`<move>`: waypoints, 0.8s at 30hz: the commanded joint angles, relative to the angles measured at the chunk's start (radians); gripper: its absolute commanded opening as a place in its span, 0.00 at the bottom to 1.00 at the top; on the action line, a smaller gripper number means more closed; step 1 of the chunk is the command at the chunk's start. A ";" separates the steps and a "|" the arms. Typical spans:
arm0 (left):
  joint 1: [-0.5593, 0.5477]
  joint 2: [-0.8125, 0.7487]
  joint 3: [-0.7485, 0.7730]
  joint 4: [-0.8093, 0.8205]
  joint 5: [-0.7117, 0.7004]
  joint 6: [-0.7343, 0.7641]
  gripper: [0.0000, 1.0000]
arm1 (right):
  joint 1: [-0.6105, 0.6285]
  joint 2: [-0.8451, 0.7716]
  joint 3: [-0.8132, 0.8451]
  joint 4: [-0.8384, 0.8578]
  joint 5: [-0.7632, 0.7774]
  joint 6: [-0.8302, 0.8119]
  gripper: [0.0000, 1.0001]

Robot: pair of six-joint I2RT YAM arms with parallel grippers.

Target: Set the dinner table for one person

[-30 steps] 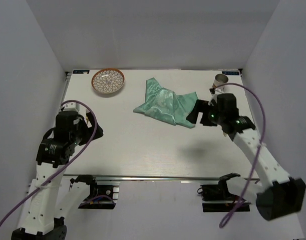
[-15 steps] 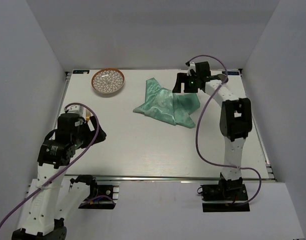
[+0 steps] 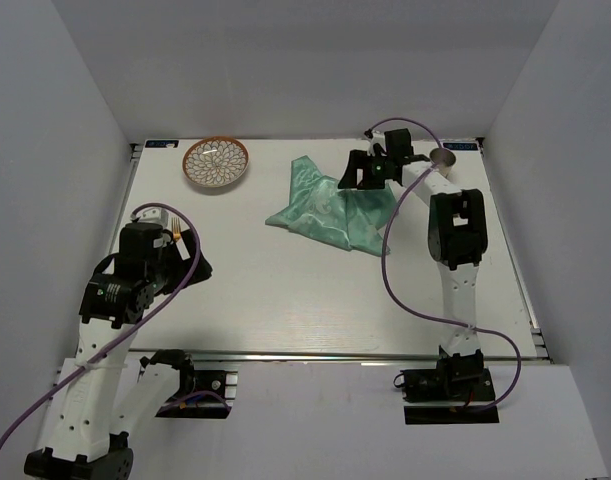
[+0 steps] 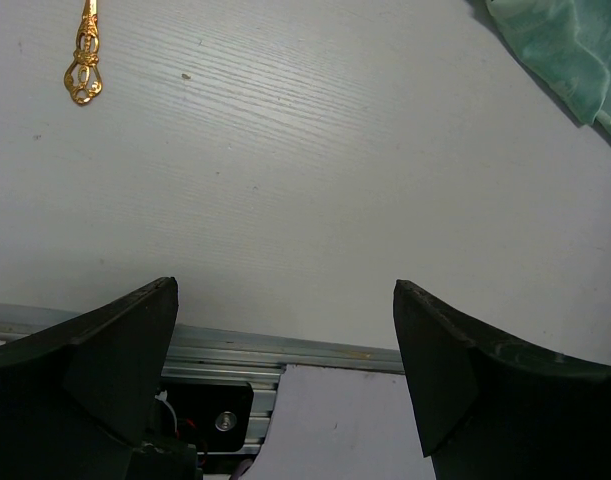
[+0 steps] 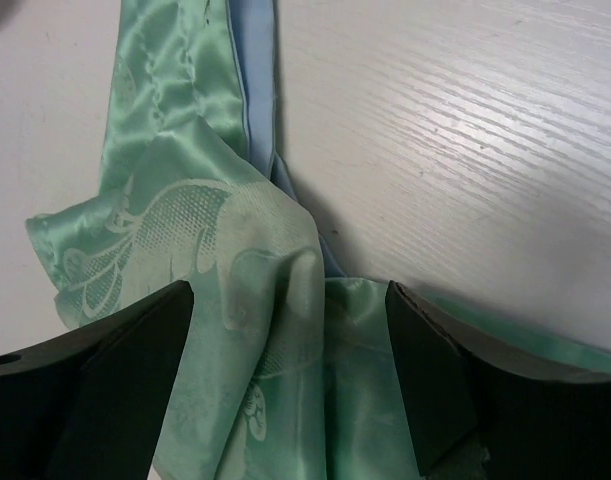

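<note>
Right gripper [image 5: 290,340], jaws wide apart, over the rumpled green cloth [image 5: 185,250] at the far middle of the white desk [image 3: 315,290], left gripper [image 4: 285,350] likewise spread, above the desk's near left, gold cutlery handle [image 4: 84,60] lying near it, patterned bowl [image 3: 216,162] far left, metal cup [image 3: 443,158] far right

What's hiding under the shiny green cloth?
The green cloth lies crumpled on the white table. A pale blue layer peeks out beneath one edge. Anything else under its folds is covered, so I cannot tell.
</note>
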 commanded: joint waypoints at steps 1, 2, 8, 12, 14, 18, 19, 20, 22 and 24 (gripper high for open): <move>-0.003 -0.010 -0.005 0.014 -0.004 0.006 0.98 | 0.006 0.009 -0.002 0.070 -0.028 0.038 0.82; -0.003 -0.013 -0.005 0.014 -0.003 0.006 0.98 | 0.006 0.002 -0.011 0.084 -0.031 0.042 0.82; -0.003 -0.021 -0.006 0.014 0.000 0.008 0.98 | 0.013 0.051 0.062 0.018 -0.040 0.044 0.67; -0.003 -0.029 -0.006 0.013 0.002 0.008 0.98 | 0.019 0.029 0.033 0.044 -0.057 0.044 0.31; -0.003 -0.029 -0.006 0.013 0.005 0.009 0.98 | 0.022 0.005 0.022 0.055 -0.066 0.044 0.16; -0.003 -0.032 -0.002 0.008 0.010 0.008 0.98 | 0.029 -0.063 -0.007 0.065 -0.106 0.036 0.00; -0.003 -0.032 -0.002 0.008 0.008 0.009 0.98 | 0.032 -0.086 -0.033 0.081 -0.120 0.036 0.00; -0.003 -0.033 -0.002 0.009 0.010 0.009 0.98 | 0.032 -0.151 -0.060 0.104 -0.132 0.044 0.00; -0.003 -0.026 0.000 0.014 0.010 0.009 0.98 | 0.045 -0.266 -0.177 0.179 -0.149 0.053 0.00; -0.003 -0.017 0.005 0.011 0.011 0.006 0.98 | 0.068 -0.351 -0.323 0.264 -0.180 0.067 0.00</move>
